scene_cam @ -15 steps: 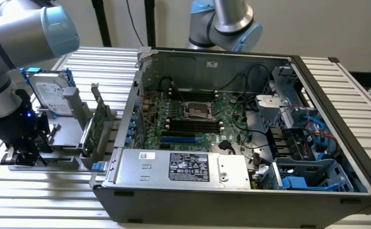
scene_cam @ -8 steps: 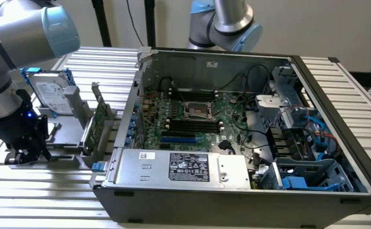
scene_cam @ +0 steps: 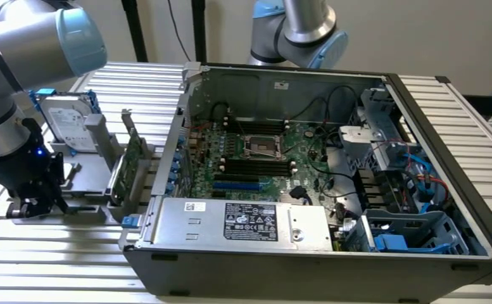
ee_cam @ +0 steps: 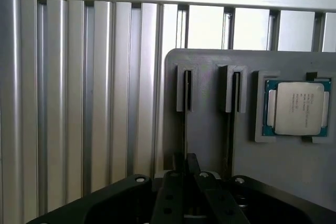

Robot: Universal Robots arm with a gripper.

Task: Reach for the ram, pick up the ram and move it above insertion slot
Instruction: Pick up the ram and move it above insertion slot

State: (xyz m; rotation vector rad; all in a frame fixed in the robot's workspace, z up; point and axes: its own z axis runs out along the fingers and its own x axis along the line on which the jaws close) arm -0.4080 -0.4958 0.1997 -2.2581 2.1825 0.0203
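**Slatted aluminium table: gripper low over the ram holder**

An open computer case lies on the table. At its 9 o'clock stands a grey holder, and the gripper hangs low at about 8 o'clock from the tall expansion card. In the wrist view I judge the ram to be the thin dark edge standing in the holder slot directly in line with the gripper. Its long axis runs away from the gripper, and a processor sits two slots over. The wrist points straight down. Whether the gripper has closed on the ram, I cannot tell.
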